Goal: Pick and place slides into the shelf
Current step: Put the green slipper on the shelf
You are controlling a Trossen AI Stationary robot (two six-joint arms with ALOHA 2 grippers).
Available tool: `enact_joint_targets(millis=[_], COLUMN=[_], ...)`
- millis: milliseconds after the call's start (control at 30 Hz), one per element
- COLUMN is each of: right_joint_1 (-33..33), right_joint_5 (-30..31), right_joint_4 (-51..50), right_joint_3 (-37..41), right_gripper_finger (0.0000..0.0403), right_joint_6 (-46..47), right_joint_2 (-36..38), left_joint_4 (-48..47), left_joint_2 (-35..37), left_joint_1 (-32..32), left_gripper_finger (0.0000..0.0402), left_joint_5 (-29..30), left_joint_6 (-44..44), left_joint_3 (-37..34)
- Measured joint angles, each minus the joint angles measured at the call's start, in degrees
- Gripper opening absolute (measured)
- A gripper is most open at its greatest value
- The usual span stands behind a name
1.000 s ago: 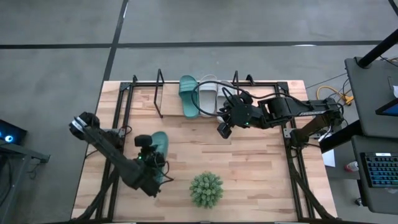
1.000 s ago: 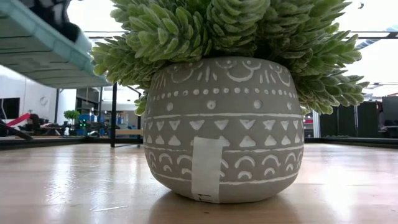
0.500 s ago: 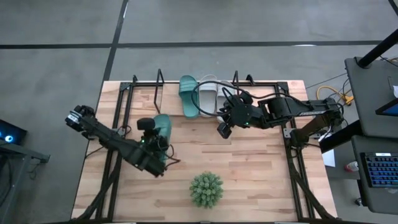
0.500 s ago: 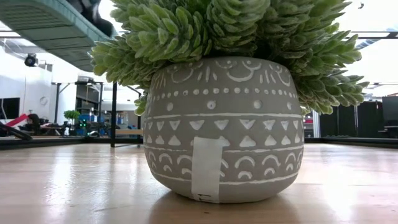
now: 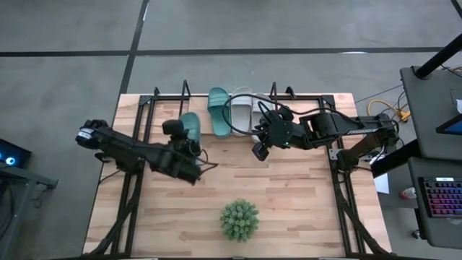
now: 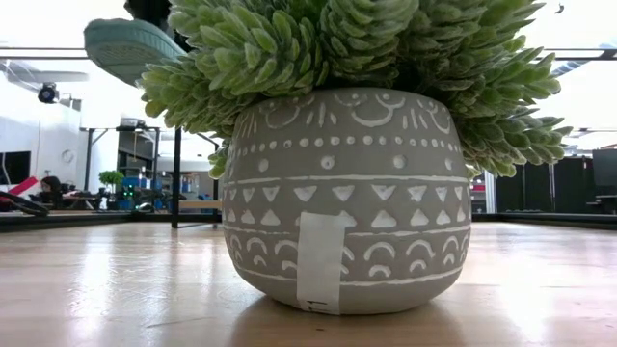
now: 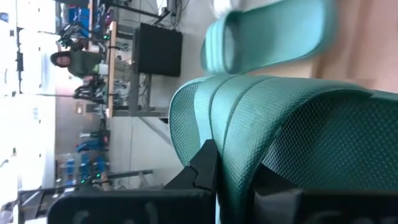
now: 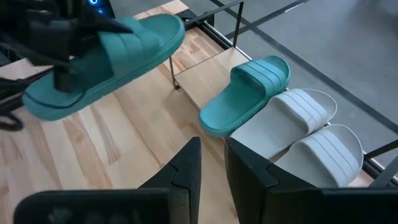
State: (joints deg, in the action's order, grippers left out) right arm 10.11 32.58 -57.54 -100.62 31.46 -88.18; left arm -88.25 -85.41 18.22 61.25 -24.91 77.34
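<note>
My left gripper (image 5: pixel 185 139) (image 7: pixel 235 180) is shut on a teal slide (image 5: pixel 190 124) (image 8: pixel 106 55) and carries it in the air just near of the shelf's left end. In the low view its sole (image 6: pixel 130 43) shows high up. The shelf (image 5: pixel 185 107) of black wire stands along the far edge. The other teal slide (image 5: pixel 219 110) (image 8: pixel 245 102) and two pale grey slides (image 8: pixel 292 121) (image 8: pixel 326 152) lie in it side by side. My right gripper (image 5: pixel 260 150) (image 8: pixel 213 177) hovers near of the grey slides, open by a narrow gap and empty. My left gripper pinches the teal slide between its two fingers (image 7: pixel 205 165) on a ribbed, dotted teal part (image 7: pixel 236 143), the strap as far as I can tell. The slide is lifted clear of the table and lies roughly level, reaching past the fingers toward the shelf.
A spiky green plant in a patterned grey pot (image 5: pixel 239 219) (image 6: pixel 347 193) stands near the table's near edge, at its middle. Bare wooden board (image 5: pixel 289 188) lies between the plant and the shelf. Black table frame rails (image 5: pixel 137 137) run along both sides.
My left gripper has swung from the near-left part of the table toward the far edge and the shelf's left end, turning as it went and carrying the teal slide, which stays lifted clear. The right arm has kept still.
</note>
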Motion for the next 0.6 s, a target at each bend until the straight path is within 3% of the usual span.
enact_joint_targets(millis=[333, 600], right_joint_1=[0.0, 0.0], right_joint_5=[0.0, 0.4], right_joint_4=[0.0, 0.0], right_joint_3=[0.0, 0.0], right_gripper_finger=[0.0063, 0.0063], right_joint_6=[0.0, -0.2], right_joint_2=[0.0, 0.0], left_joint_4=[5.3, 18.6], left_joint_2=[0.1, 0.1], left_joint_1=[-5.9, -10.9], left_gripper_finger=[0.0, 0.0], left_joint_5=[2.0, 2.3], left_joint_6=[5.2, 21.8], left_joint_3=[0.0, 0.0])
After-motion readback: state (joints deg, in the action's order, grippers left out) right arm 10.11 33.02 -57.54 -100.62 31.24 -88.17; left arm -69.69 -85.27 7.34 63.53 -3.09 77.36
